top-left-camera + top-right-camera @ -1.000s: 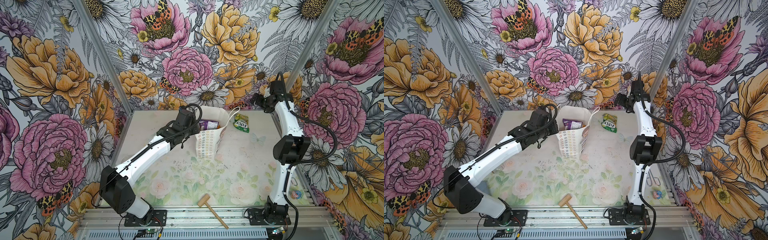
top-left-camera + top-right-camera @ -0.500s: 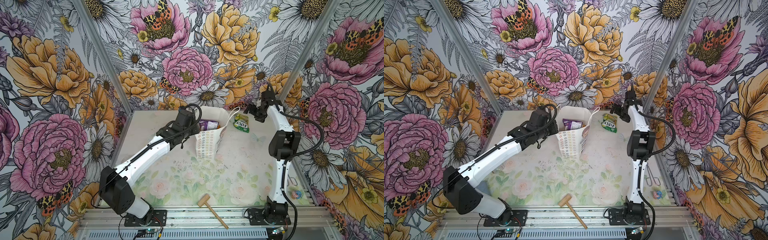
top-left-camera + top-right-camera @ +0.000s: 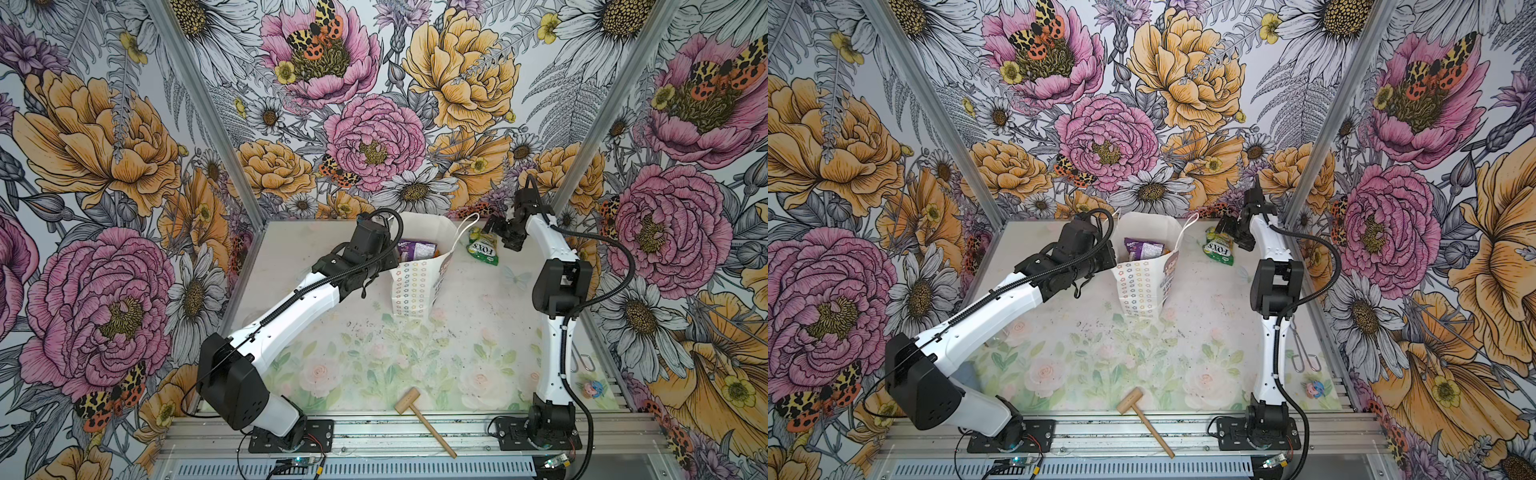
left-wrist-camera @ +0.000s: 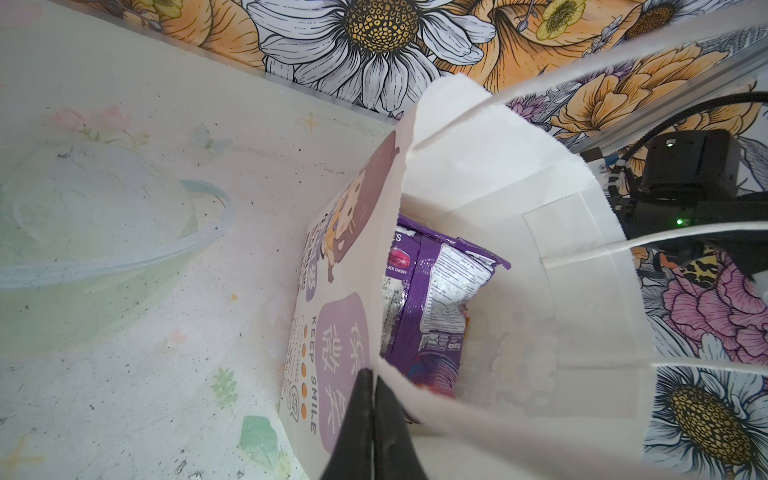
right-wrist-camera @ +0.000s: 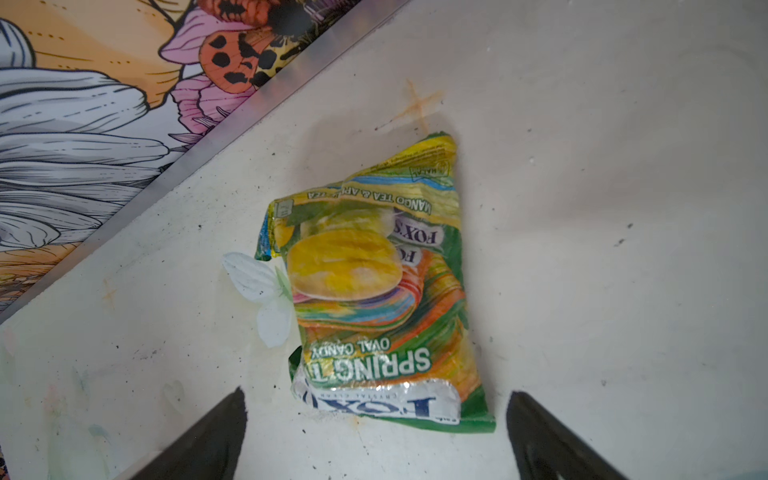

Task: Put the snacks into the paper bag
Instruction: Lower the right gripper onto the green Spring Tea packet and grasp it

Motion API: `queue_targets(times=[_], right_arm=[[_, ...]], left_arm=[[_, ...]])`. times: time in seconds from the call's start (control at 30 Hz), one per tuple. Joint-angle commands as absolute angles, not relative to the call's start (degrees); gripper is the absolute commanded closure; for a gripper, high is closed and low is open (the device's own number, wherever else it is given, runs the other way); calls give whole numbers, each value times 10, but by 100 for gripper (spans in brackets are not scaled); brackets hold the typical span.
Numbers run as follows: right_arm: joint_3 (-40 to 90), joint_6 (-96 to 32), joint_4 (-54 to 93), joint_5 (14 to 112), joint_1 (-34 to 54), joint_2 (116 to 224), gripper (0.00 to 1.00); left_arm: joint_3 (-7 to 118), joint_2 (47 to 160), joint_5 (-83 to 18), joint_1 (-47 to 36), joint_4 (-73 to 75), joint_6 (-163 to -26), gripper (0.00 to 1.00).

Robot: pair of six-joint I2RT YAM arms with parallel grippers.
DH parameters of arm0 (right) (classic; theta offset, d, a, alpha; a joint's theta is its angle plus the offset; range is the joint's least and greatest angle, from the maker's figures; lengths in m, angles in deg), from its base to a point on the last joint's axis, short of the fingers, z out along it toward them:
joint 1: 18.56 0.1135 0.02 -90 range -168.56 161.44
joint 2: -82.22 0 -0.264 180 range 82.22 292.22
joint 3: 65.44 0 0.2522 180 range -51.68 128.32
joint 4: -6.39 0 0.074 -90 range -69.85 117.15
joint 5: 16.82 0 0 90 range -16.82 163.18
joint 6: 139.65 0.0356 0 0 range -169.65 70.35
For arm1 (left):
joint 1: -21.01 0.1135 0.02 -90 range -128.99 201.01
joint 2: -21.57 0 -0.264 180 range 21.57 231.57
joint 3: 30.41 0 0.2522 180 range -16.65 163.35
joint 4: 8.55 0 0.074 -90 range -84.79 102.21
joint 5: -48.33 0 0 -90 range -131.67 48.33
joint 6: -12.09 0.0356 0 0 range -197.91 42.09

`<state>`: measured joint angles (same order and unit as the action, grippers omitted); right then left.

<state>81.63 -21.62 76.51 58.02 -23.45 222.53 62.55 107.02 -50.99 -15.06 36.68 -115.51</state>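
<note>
While the left end effector point(image 4: 373, 388) pinches the rim of the paper bag point(image 3: 415, 286), the right end effector point(image 5: 376, 401) hangs wide open and empty just above the green packet point(image 3: 482, 249), which lies on the table point(image 3: 374, 340) at the bag's two o'clock. A purple packet point(image 4: 432, 291) sits inside the bag.

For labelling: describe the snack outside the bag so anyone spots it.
Find the white paper bag at the back of the table. Right of it in both top views lies a green FOX'S packet. Unlike the purple packet, it is outside the bag.
</note>
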Motion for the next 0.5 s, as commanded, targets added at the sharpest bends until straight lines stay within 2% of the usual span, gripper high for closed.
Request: queue_targets(times=[0.0, 0.47], right_arm=[[822, -205, 749, 575, -227, 2243, 0], [817, -203, 748, 579, -219, 2267, 0]], left_arm=[[626, 1051, -499, -148, 350, -1159, 100], [630, 1057, -488, -149, 342, -1147, 100]])
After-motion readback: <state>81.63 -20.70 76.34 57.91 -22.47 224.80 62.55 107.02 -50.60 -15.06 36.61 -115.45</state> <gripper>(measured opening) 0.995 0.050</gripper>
